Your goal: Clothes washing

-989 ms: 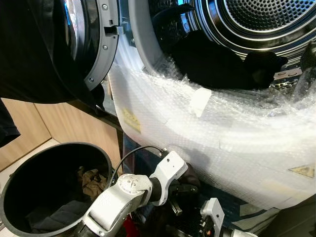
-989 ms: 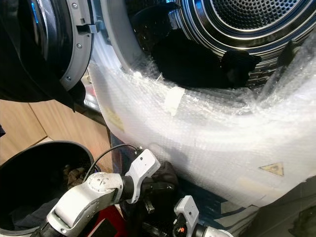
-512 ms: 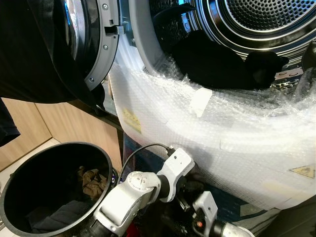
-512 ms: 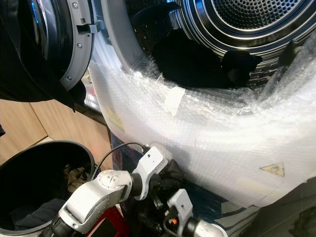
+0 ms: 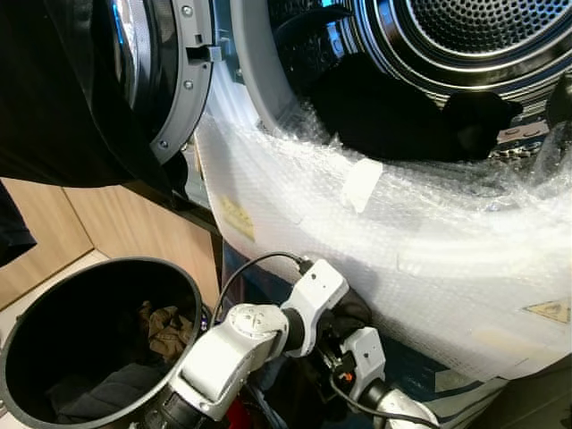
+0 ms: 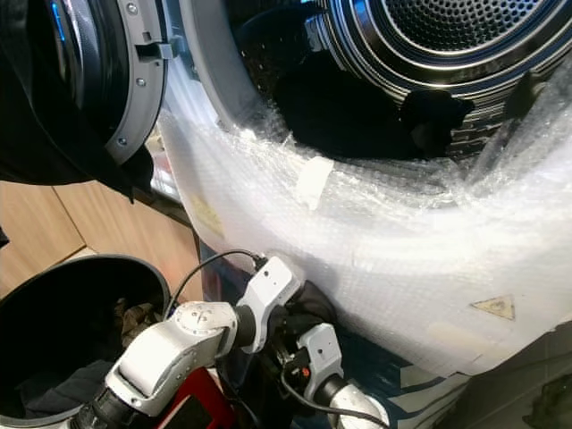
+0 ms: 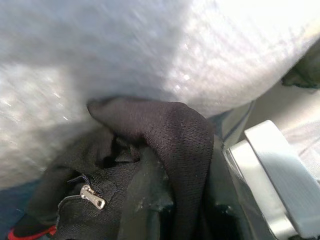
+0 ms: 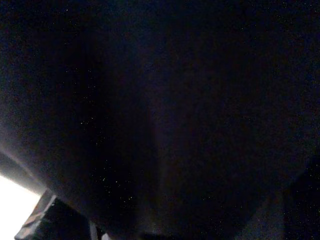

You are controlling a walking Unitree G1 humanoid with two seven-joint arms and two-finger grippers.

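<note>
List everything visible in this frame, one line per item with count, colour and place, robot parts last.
Washing machine drum: one, silver, door opening, upper right.
Machine door: one, grey-rimmed, swung open on the left.
Bubble wrap: one sheet, clear white, over the machine front below the opening.
Dark clothes: black heap in the drum mouth.
Laundry bin: one, black, on the floor lower left, brown and dark clothes inside.
Black garment: one, zippered, bunched against the bubble wrap.
Left gripper: at the black garment below the opening.
Right gripper: close beside it.
</note>
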